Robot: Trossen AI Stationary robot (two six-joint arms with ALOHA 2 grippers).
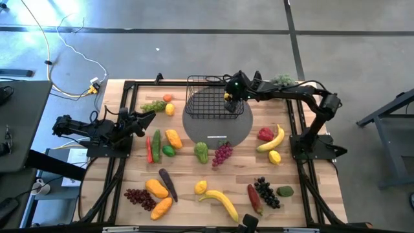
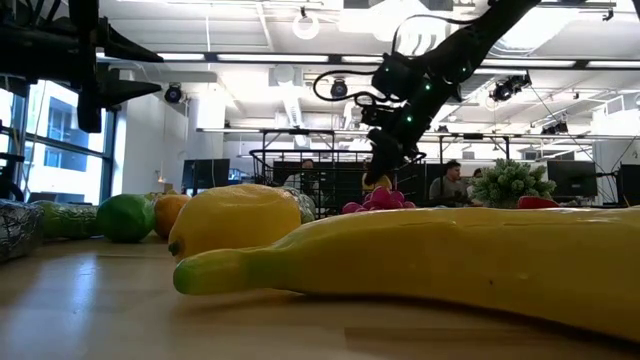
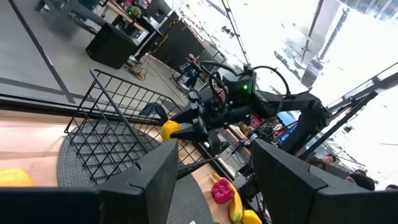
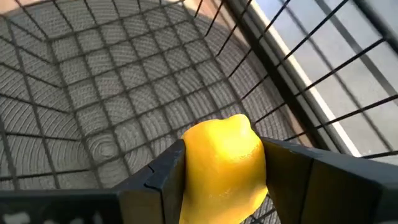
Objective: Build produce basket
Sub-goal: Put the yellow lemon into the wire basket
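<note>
We start with the basket (image 1: 210, 98), which sits on a flat grey round mat (image 1: 217, 126) toward the far middle of the desk (image 1: 304, 194); its thin wire grid looks stiff but light, so we judge a knock on the rim could slide or tip it, and it is better left alone than gripped. It is roughly rectangular with the mouth facing straight up, and we cannot tell from above which side is longer. Inside its right half, above the mesh floor, the right pincer (image 4: 221, 165) is partly closed on a lemon (image 4: 222, 167), one finger on each flank; the fruit looks like a smooth, hard, light toy, so we expect it may slip if squeezed near an end, and the broad middle where it is held now seems the right place. Its long axis runs between the fingers and away from the wrist, nipple end pointing down toward the mesh. The left pincer (image 1: 143, 120) waits at the desk's left edge, fingers parted and holding nothing, near the green grapes (image 1: 156, 144) and a small lemon.
</note>
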